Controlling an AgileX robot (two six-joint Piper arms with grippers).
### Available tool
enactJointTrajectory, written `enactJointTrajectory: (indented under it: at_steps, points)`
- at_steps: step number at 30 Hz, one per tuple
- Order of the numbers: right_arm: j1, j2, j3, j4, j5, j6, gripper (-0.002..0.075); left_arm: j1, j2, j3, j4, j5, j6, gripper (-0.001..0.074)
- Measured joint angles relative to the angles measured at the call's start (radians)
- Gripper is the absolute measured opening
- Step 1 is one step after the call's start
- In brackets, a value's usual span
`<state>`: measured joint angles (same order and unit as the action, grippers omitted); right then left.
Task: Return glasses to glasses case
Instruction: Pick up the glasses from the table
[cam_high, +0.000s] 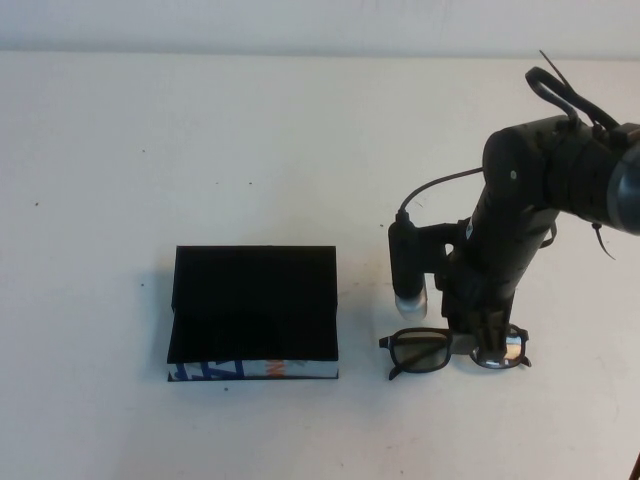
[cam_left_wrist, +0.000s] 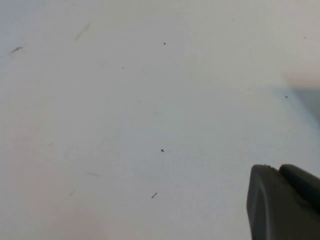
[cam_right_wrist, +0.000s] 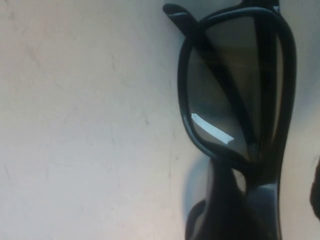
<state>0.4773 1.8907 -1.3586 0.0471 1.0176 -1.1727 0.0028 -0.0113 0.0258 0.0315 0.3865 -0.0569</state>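
A white table (cam_high: 200, 150) fills the high view, and on its left half the glasses case (cam_high: 253, 312) is set, a black box lying open with its flat lid raised toward the far side and its blue, white and orange printed side (cam_high: 250, 369) turned toward the robot. Well to the right of the case, the right arm (cam_high: 540, 190) is bent down over the table, with a small black cylinder (cam_high: 408, 265) hanging beside it just above the frame. The right gripper (cam_high: 487, 340) is lowered onto the glasses (cam_high: 452, 350), which lie on the table to the right of the case and apart from it, outside the box. The gripper appears to be open at the bridge between the two lenses, though the spot is partly hidden by the arm. In the right wrist view one rectangular lens (cam_right_wrist: 230, 95) and its dark frame are seen close up. The left gripper (cam_left_wrist: 285, 202) is shown only in the left wrist view as a dark corner over bare table, and it is closed.
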Motion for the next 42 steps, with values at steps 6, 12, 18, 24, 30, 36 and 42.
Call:
enactJointTrajectory:
  at_steps: [6,12,18,24,30,36,42]
  points:
    - [0.0,0.006,0.0,-0.008,0.0,-0.001,0.0328,0.0,0.0,0.0,0.0,0.0,0.0,-0.0004]
    - [0.0,0.032,0.0,-0.013,0.0,-0.001,0.0328,0.0,0.0,0.0,0.0,0.0,0.0,-0.0004]
    - [0.0,0.038,0.0,-0.015,0.0,-0.001,0.0328,0.0,0.0,0.0,0.0,0.0,0.0,-0.0004]
    - [0.0,0.038,0.0,-0.019,0.0,-0.001,0.0324,0.0,0.0,0.0,0.0,0.0,0.0,-0.0004]
    - [0.0,0.038,0.0,-0.021,0.018,0.001,0.0244,0.0,0.0,0.0,0.0,0.0,0.0,-0.0004]
    - [0.0,0.038,0.0,-0.033,0.036,0.009,0.0104,0.0,0.0,0.0,0.0,0.0,0.0,-0.0004]
    - [0.01,0.038,-0.001,-0.059,0.068,0.089,0.0068,0.0,0.0,0.0,0.0,0.0,0.0,-0.0004]
